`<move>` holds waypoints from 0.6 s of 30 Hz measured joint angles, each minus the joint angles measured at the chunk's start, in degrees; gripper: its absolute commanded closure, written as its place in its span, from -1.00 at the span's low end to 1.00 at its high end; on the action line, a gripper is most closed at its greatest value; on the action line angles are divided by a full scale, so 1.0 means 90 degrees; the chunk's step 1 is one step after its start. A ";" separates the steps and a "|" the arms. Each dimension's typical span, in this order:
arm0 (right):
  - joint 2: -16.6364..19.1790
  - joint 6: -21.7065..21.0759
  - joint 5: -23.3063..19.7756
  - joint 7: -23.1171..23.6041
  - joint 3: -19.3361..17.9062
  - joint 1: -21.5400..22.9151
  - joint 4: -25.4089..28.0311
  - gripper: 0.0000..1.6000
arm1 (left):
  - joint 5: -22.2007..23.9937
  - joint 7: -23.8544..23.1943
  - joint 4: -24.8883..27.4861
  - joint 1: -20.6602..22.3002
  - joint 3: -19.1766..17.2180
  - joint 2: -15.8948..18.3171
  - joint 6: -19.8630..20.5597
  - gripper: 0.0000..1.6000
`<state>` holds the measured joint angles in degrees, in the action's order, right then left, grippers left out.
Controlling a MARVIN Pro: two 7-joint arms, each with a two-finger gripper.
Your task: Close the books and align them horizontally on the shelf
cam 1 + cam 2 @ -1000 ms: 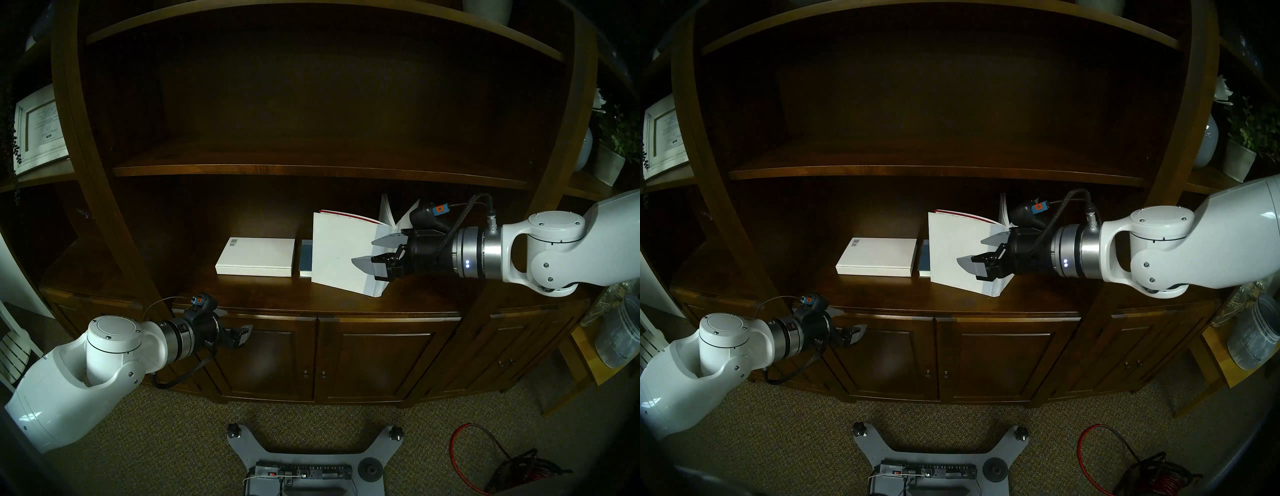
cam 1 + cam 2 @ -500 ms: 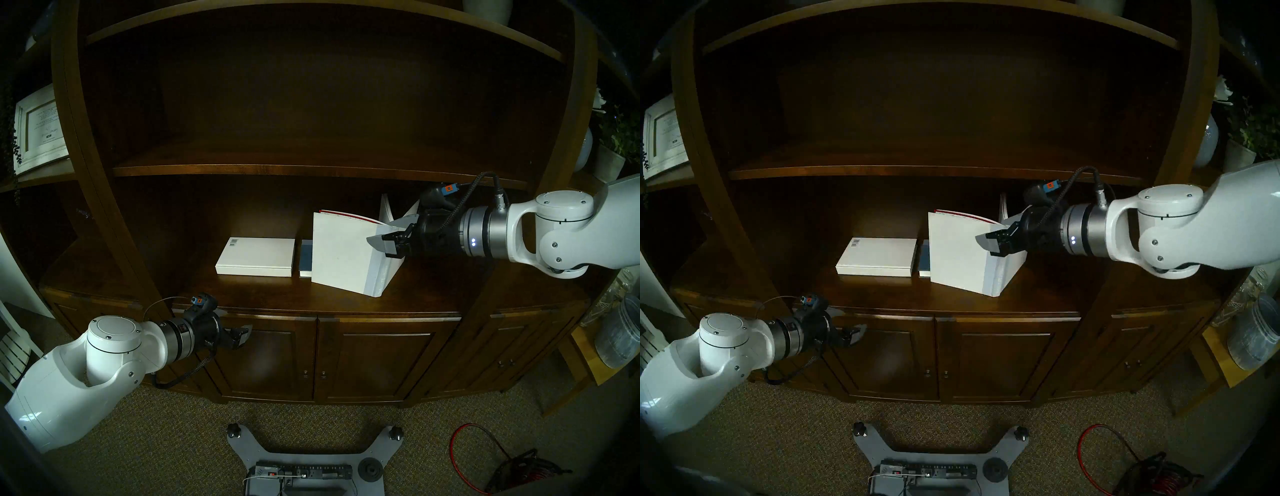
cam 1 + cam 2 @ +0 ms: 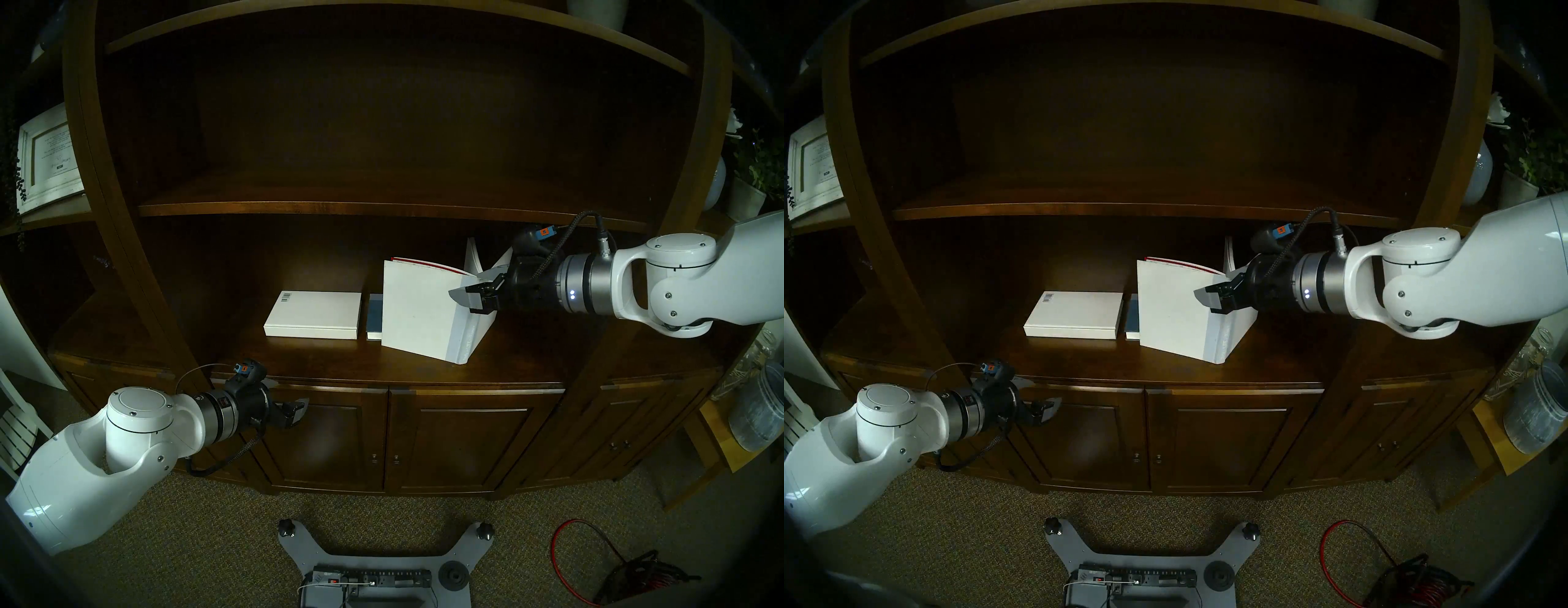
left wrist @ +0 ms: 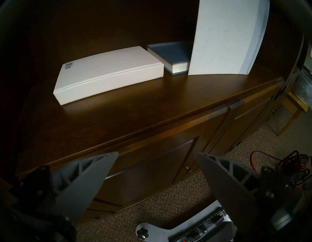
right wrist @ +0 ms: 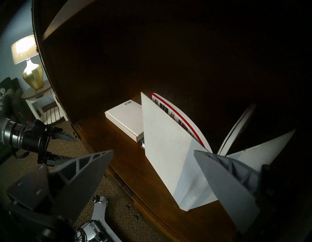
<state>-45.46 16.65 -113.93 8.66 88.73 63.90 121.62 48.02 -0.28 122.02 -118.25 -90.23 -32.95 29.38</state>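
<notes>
On the dark wooden shelf (image 3: 297, 361) a closed white book with a barcode (image 3: 314, 314) lies flat. Beside it lies a blue book (image 3: 374, 316), partly hidden. To their right a larger white book (image 3: 420, 310) stands on its lower edge, covers splayed open, with a red-edged inner cover and a grey-blue spine strip. My right gripper (image 3: 469, 283) is open at the top of that spine, one finger in front of the front cover, the other by the back cover (image 5: 263, 148). My left gripper (image 3: 297, 407) hangs open and empty below the shelf's front edge (image 4: 152, 125).
A thinner upper shelf board (image 3: 382, 208) runs just above my right wrist. A white-framed picture (image 3: 46, 157) stands at far left, a vase and plant (image 3: 751, 187) at far right. Below are cabinet doors (image 3: 458, 441), a clear jar (image 3: 759, 412), my base (image 3: 373, 569) and a red cable (image 3: 594, 552).
My right gripper has moved from in front of the front cover back to the top of the spine. The books and the left arm have not moved.
</notes>
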 measured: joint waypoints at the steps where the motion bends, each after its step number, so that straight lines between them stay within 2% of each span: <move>1: -0.0006 0.0009 -0.0014 0.0000 -0.0046 -0.0078 -0.0039 -1.00 | 0.0000 0.0000 0.0000 0.0000 0.0000 0.0000 0.0000 -1.00; 18: -0.0269 0.0173 0.0027 -0.0237 -0.0573 -0.0810 -0.0335 -1.00 | 0.0000 0.0000 0.0000 0.0000 0.0000 0.0001 0.0000 -1.00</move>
<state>-47.88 18.21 -113.69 6.53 83.58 56.60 118.61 48.02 -0.28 122.02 -118.25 -90.23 -32.95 29.38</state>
